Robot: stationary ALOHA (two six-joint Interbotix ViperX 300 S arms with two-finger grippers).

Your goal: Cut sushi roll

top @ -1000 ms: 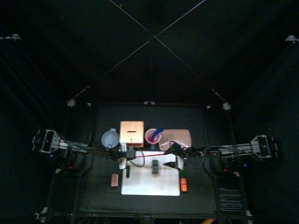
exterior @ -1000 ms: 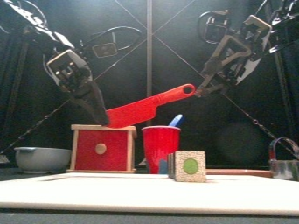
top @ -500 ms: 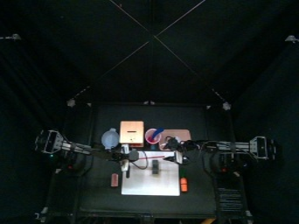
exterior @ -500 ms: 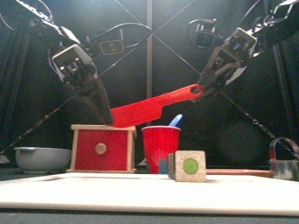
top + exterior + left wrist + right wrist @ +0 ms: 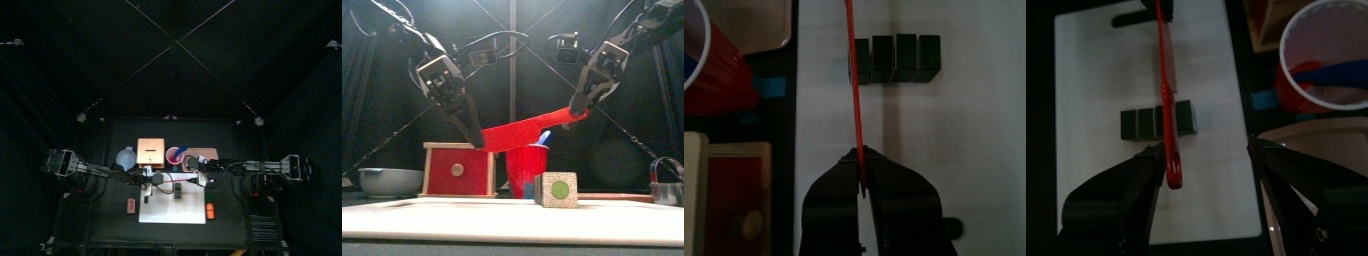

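Lowered since before — red knife [image 5: 523, 128] above unlabelled sushi roll [image 5: 895, 58].

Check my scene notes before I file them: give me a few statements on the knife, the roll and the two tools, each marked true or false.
1. The left tool is clamped on the flat red plastic knife. True.
2. The right tool is also clamped on the knife. False: its jaws stand wide open on either side of the knife's tip.
3. The small blackish oblong sushi roll lies on the white rectangular cutting board. True.
4. The knife rests flat on the board. False: the front view shows it held in the air above the red plastic cup.
5. The red cup is empty. False: something blue sits inside it.
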